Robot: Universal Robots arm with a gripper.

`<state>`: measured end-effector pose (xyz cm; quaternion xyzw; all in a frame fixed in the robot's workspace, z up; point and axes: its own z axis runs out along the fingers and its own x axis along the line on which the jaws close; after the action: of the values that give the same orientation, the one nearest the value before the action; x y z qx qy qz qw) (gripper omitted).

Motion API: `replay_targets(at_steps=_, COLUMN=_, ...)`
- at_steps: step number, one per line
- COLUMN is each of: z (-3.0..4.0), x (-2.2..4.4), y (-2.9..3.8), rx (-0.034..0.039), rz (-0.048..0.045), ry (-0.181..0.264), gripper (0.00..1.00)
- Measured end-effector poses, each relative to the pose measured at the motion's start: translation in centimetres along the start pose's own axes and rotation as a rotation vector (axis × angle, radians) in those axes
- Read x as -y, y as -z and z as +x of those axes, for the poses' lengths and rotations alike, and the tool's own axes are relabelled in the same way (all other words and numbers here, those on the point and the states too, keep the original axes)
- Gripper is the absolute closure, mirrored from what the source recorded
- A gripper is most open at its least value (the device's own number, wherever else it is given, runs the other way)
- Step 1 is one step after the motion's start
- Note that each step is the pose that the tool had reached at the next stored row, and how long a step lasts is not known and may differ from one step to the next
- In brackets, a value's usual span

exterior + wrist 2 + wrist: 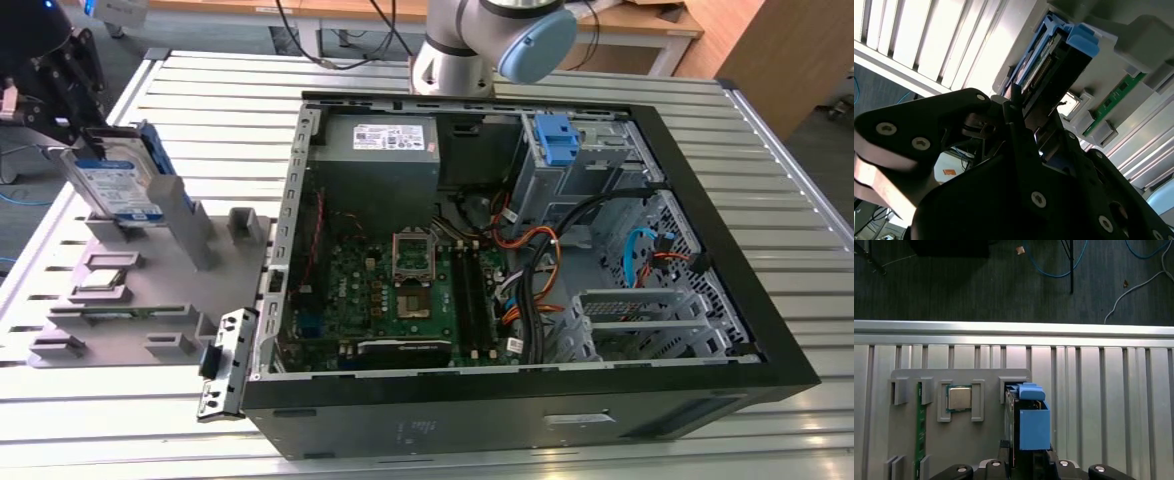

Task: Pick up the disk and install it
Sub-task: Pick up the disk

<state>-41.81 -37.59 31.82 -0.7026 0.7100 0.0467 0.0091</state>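
Observation:
The disk (114, 182), a silver drive with a white-and-blue label in a blue carrier frame, stands on edge in a slot of the grey fixture (180, 250) at the exterior view's left. My black gripper (96, 135) reaches it from the far left, at its upper end. In both wrist views the disk (1029, 425) (1054, 62) runs between my two fingers. The gripper (1026, 451) (1039, 125) is shut on the disk, one finger (1013, 112) pressed to each broad side. The disk's lower end still sits in the fixture (954, 450).
An open computer case (754, 330) lies on the slatted metal table (134, 430), with a grey power-supply box (380, 150), motherboard (400, 290), cables (534, 250) and a blue bracket (554, 140) in the drive bay. The fixture also holds a processor chip (959, 398) and a green memory stick (919, 425).

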Motion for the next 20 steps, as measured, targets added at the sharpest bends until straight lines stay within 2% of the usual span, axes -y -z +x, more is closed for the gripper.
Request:
replay_targets(at_steps=14, z=0.00, x=-0.01, y=0.08, rx=-0.0001, rz=-0.0003, ry=0.000, gripper=0.65)
replay_targets(at_steps=17, z=-0.04, x=-0.02, y=0.47, rx=0.0000, rz=0.0000, ry=0.000, gripper=0.65)
replay_targets(at_steps=19, z=-0.07, x=-0.05, y=0.88, rx=0.0000, rz=0.0000, ry=0.000, gripper=0.65)
replay_targets(at_steps=20, z=-0.10, x=-0.07, y=1.30, rx=0.0000, rz=0.0000, ry=0.000, gripper=0.65)
